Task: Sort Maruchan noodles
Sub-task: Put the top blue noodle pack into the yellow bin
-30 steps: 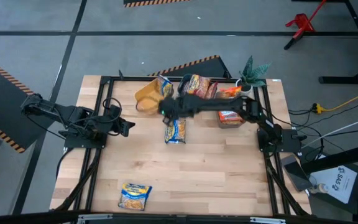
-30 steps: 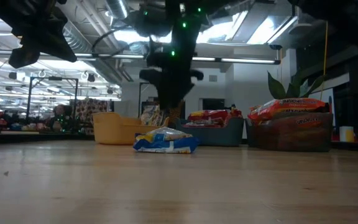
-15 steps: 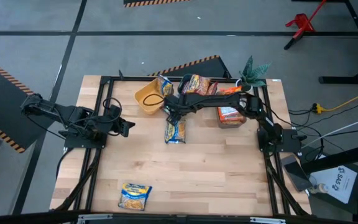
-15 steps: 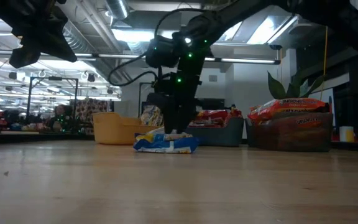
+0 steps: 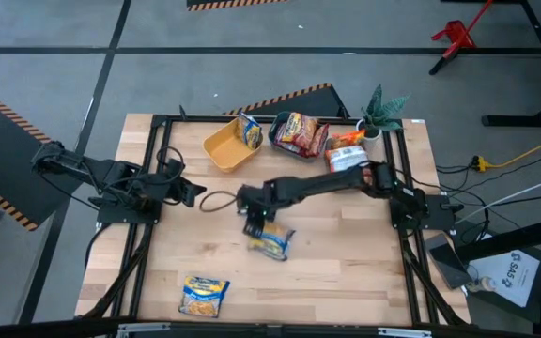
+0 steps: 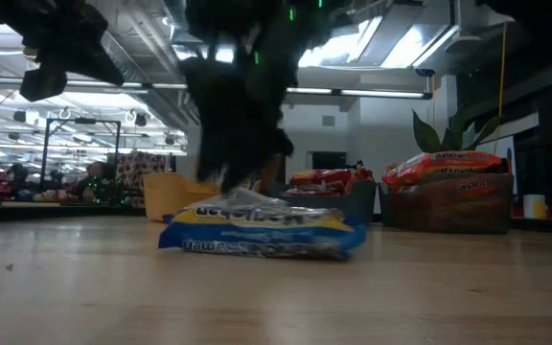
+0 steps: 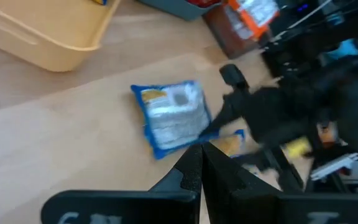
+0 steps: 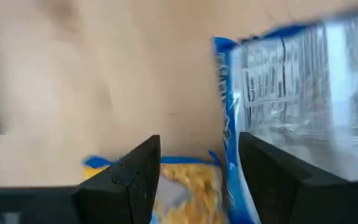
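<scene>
The right pincer (image 5: 255,223) reaches out over the middle of the desk (image 5: 346,282), fingers (image 8: 126,180) parted with a gap between them; it has hold of packaging, and bare wood and a yellow-and-blue packet edge show through that gap. Just beside and below it two noodle packets move along with it, one with its white back showing and one yellow-and-blue. Farther from this pincer, near the desk's front edge, another yellow-and-blue packet (image 5: 203,295) lies alone. Behind the pincer, along the far edge, stand a yellow bin (image 5: 222,150) with one packet propped in it (image 5: 249,130), a dark bin (image 5: 280,125) holding red packets (image 5: 301,132), and a third bin (image 6: 453,209) with orange packets (image 5: 346,160) beside a small plant (image 5: 381,105). The left pincer (image 5: 193,192) waits well apart at the desk's left side, its fingers (image 7: 194,171) pressed together on nothing.
</scene>
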